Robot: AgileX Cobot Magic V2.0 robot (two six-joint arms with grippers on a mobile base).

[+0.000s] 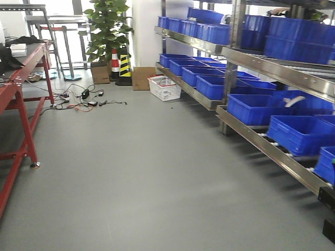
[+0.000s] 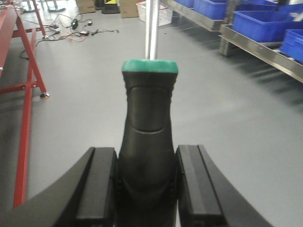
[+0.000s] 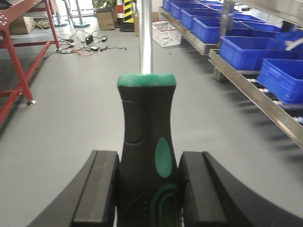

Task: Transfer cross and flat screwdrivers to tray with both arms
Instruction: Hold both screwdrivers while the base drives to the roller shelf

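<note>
In the left wrist view my left gripper (image 2: 147,187) is shut on a screwdriver (image 2: 147,127) with a black handle, a green collar and a steel shaft that runs up out of frame. In the right wrist view my right gripper (image 3: 147,189) is shut on a second screwdriver (image 3: 146,137), black handle with green inlays and collar, its steel shaft pointing up out of frame. Both tips are out of frame, so I cannot tell cross from flat. Both are held above grey floor. No tray shows in any view. Part of one gripper shows at the right edge of the front view.
Steel shelving (image 1: 272,70) with several blue bins (image 1: 298,130) lines the right side. A red-framed table (image 1: 18,104) stands at left. Cables (image 1: 84,99), a white basket (image 1: 165,88), cardboard boxes, a striped cone and a potted plant (image 1: 107,31) stand at the back. Grey floor (image 1: 146,172) lies between.
</note>
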